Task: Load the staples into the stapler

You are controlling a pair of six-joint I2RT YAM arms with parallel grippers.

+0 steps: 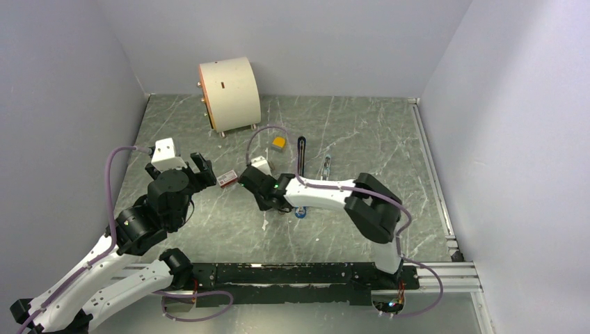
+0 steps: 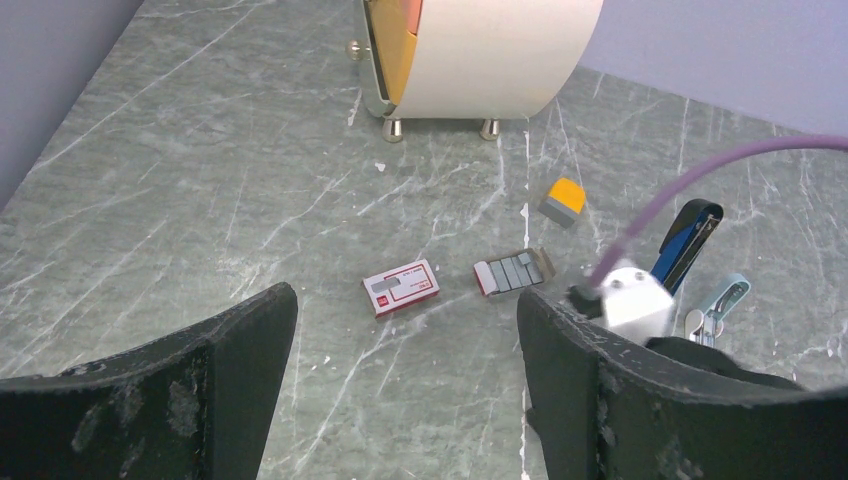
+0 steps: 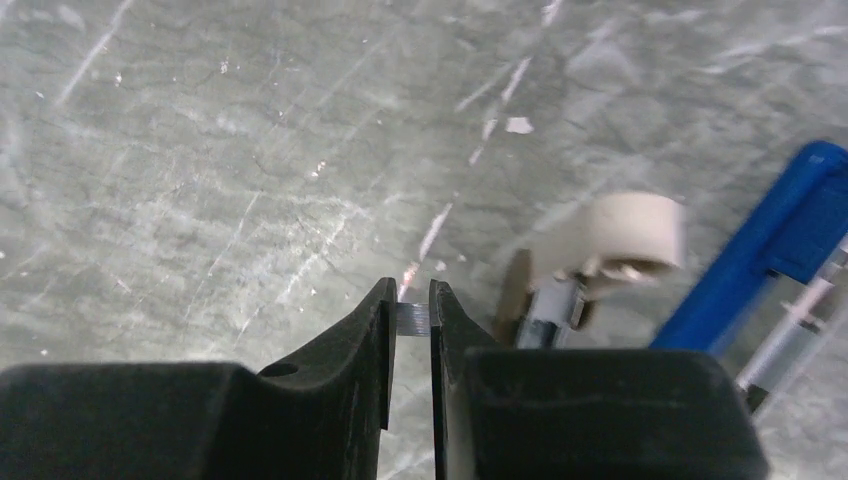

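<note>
Right wrist view: the staples [image 3: 410, 318], a thin silvery strip, are pinched between the tips of the right gripper [image 3: 410, 300], whose jaws are closed on them over the grey marbled table [image 3: 200, 150]. The blue stapler [image 3: 790, 240] is seen lying to the right, apart from the strip. The left gripper [image 2: 405, 300] is held spread wide above a red-and-white box [image 2: 400, 288], with nothing gripped.

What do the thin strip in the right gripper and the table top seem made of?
The staples in the right gripper: probably metal, silvery and shiny, faintly ribbed. The table: grey stone-like surface with white veins, rather matt; perhaps marble, perhaps printed laminate.
</note>
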